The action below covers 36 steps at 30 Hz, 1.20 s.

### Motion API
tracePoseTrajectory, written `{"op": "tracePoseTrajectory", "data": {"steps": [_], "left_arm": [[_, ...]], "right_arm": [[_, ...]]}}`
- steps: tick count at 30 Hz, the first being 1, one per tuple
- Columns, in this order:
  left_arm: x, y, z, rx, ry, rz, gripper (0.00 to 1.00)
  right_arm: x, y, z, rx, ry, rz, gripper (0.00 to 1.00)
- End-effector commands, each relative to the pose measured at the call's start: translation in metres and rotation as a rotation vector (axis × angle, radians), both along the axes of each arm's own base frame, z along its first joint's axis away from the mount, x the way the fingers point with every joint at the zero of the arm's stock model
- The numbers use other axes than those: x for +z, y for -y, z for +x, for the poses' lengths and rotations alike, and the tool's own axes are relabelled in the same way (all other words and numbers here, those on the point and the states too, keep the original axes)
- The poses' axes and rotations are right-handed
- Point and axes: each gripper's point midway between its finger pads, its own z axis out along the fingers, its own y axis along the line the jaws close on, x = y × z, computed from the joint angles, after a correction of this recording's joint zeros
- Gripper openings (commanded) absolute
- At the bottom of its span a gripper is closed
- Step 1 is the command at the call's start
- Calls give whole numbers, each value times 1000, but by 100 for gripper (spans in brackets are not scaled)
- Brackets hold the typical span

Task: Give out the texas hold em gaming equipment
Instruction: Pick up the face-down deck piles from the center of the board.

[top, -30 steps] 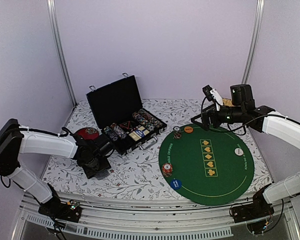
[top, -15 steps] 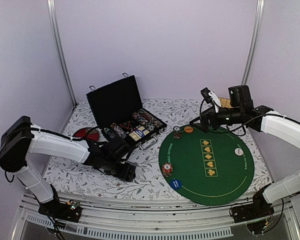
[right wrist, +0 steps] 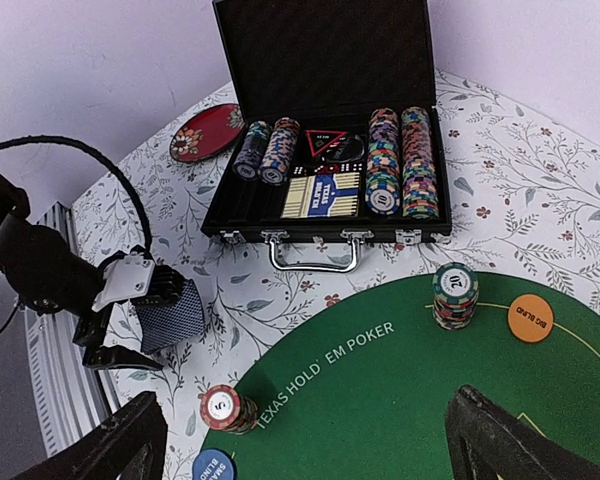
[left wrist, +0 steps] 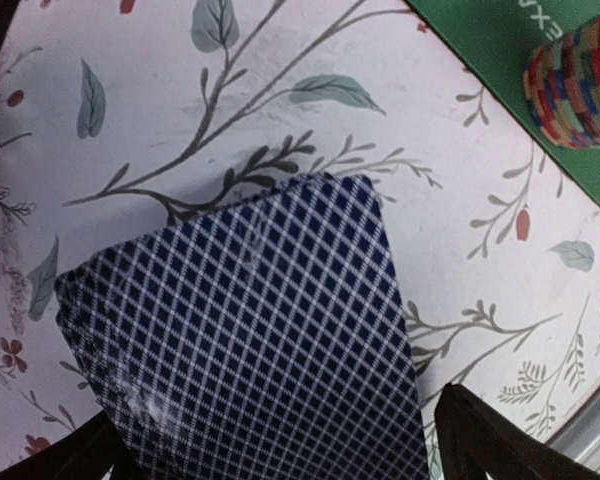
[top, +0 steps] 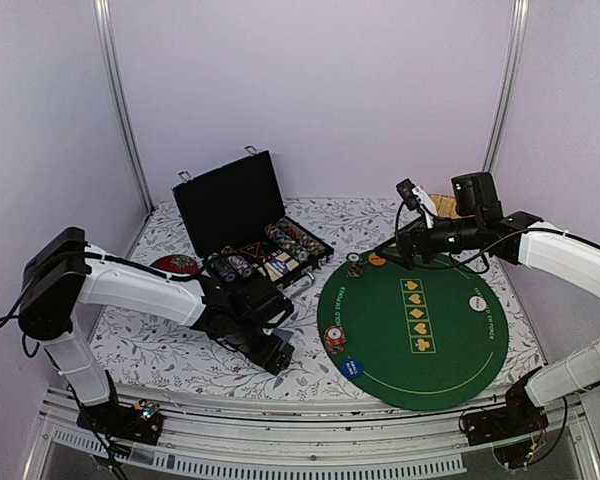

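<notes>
A card [left wrist: 245, 330] with a blue lattice back sat between the 2 dark fingers [left wrist: 500, 445], over the floral tabletop [left wrist: 160, 100] near its edge. 1 chip stack [left wrist: 578, 85] stood just inside the green mat's [left wrist: 480, 30] edge.

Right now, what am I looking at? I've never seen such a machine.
Two robot arms stand at a table's near edge. One picture looks down from above and behind; the other two come from a camera on each wrist. On the table lie an open black case of poker chips, a dark-red dish, and a green Texas Hold'em mat carrying chip stacks and button discs. The left hand has a blue-backed playing card between its fingers; whether gripped, I cannot tell. The right hand is open, empty.
</notes>
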Motion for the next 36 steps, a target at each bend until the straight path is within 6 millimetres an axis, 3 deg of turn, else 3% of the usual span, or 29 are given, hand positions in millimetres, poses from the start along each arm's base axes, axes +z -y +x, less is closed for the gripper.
{"op": "tracePoseTrajectory", "data": {"steps": [1,6,11,15,22,25,28,34,36], "left_arm": [[-48,-58,-32,77,-128,279,98],[-47,-73,-31,97,-97,344,94],[-45,-67,-33,73,-102,296,68],[-41,-59,-35,40,-99,242,55],[-1,-39,-26,-63,0,161,52],[22,-30,-25,-138,48,154,52],[42,-25,-26,-199,96,152,52],[84,-5,-19,-263,202,30,52],[91,0,-18,-277,223,-8,52]], "right_arm": [[11,-8,-1,20,3,26,99],[10,-9,-1,22,-1,19,99],[12,-11,-1,21,-2,27,99],[11,-12,-1,24,-10,30,99],[14,-29,-6,89,-100,121,99],[6,-39,-2,97,-185,152,99],[-11,-55,-3,113,-263,142,99],[-35,-113,-35,289,-354,121,99],[-29,-130,-41,350,-352,142,99]]}}
